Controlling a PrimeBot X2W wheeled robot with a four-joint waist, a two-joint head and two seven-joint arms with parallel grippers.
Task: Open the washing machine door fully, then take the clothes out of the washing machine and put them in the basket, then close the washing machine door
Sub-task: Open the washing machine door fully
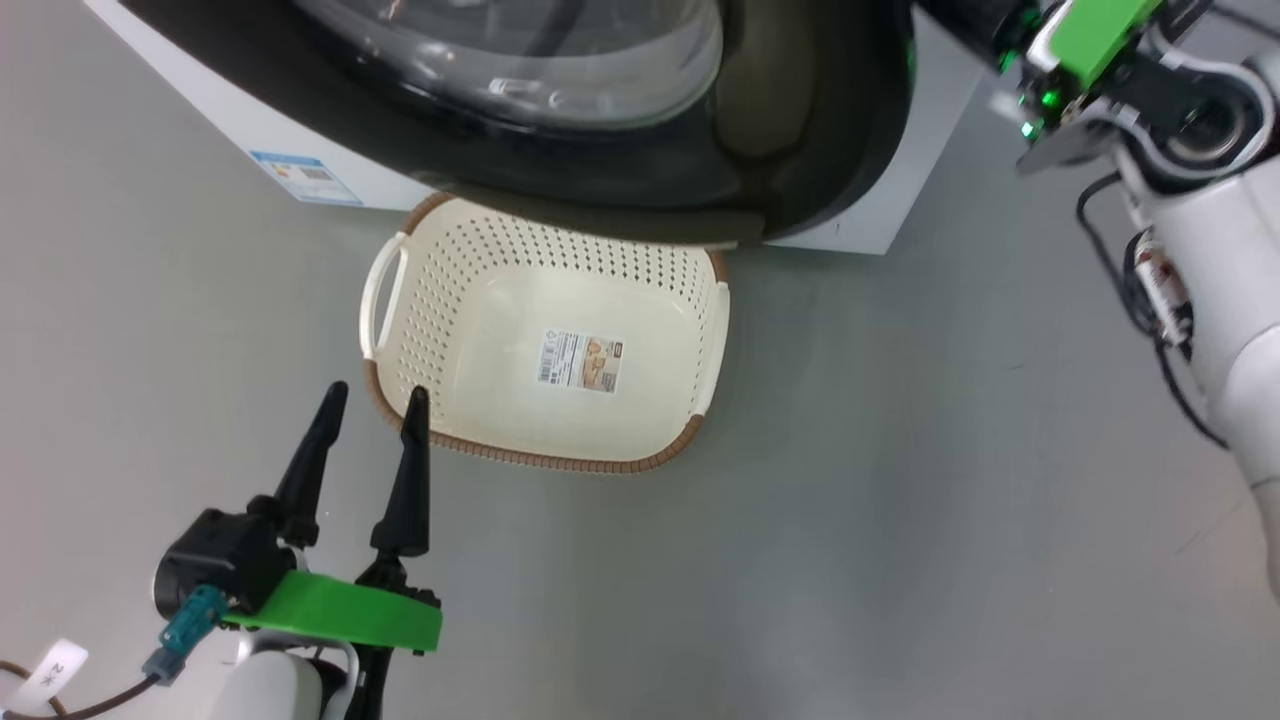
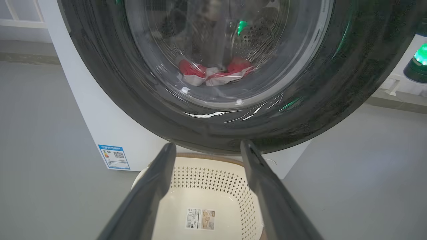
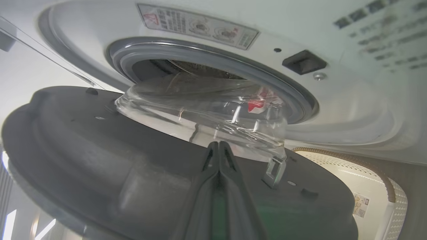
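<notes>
We see the door [image 1: 600, 180] only part open, hanging over the far rim of the basket [image 1: 560, 462], which sits empty on the floor just in front of the machine [image 3: 350, 110]. The clothes [image 2: 213, 73] lie in the drum, seen red and white through the glass. The right gripper [image 3: 219, 144] is behind the door with its fingers pressed together and holding nothing, the tips at the dark inner face just beside the glass bowl. We judge that such a narrow, closed tip could slide off that smooth surface or onto the glass, and the door could then swing back towards the machine. The metal latch hook [image 3: 275, 170] stands just right of the tips and could catch them. The left gripper [image 1: 377, 390] is spread wide and empty, near the basket's near-left corner. A careless move there could nudge the basket out from under the opening, so that clothes drop on the floor. As for writing, a blue label [image 2: 114, 156] low on the machine carries a square code, a paper sticker [image 1: 580, 361] on the basket bottom has a barcode, and a sticker [image 3: 196, 25] above the drum opening shows a red warning triangle. We cannot read the words on any of them.
</notes>
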